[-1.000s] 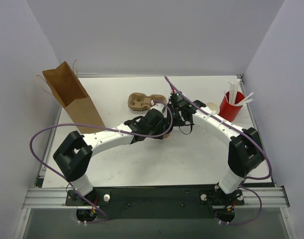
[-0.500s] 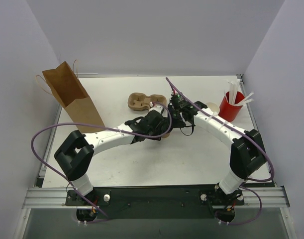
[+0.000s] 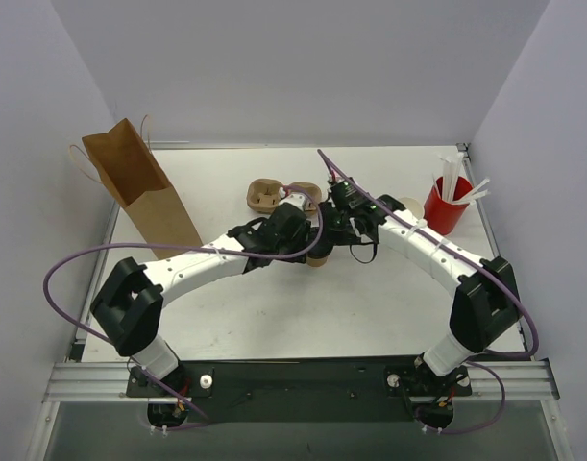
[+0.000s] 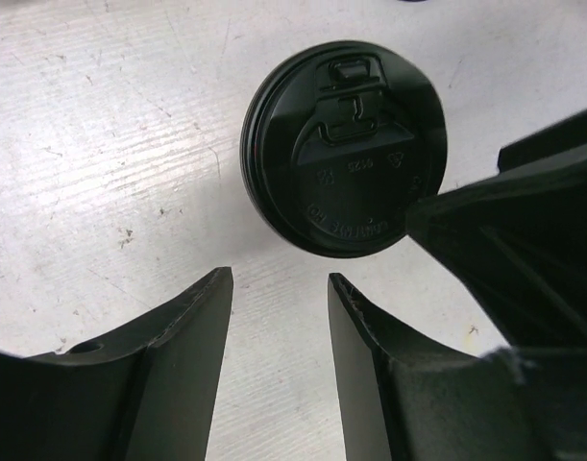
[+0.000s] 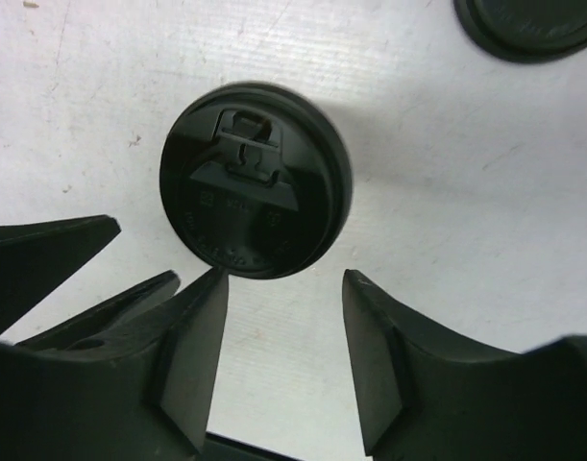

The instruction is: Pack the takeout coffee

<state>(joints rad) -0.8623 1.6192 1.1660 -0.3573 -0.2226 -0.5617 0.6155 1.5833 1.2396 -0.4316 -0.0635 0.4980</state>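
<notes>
Far left on the white worktop (image 3: 303, 307): a brown paper bag (image 3: 144, 192), upright, mouth open at the top, thin handles at its rim. Right of it, toward the middle and further back: a pulp cup carrier (image 3: 261, 197), lying flat, partly covered by the left arm.

Next, the left gripper (image 4: 279, 279), pointed down, jaws parted and empty; only bare worktop in the gap between its two dark fingers (image 4: 183, 336).

Mid-worktop, directly under both grippers: the takeout coffee (image 4: 343, 149), standing upright, round black lid on, sip tab and embossed lettering facing up, kraft wall hidden from the wrist views by the lid. Held by neither gripper.

Close on the right, the right gripper (image 5: 285, 279), likewise aimed down over the lid, jaws apart with nothing clamped, fingertips flanking the lid's near edge; tips of the other gripper poking in at the left of that wrist view. Beyond the coffee, a second black lid (image 5: 528, 24), loose on the worktop, cut off by the frame edge.

Far right, near the back corner: a red cup (image 3: 445, 206) holding white sticks, with a pale round thing (image 3: 409, 205) just beside it, mostly hidden behind the right arm.
</notes>
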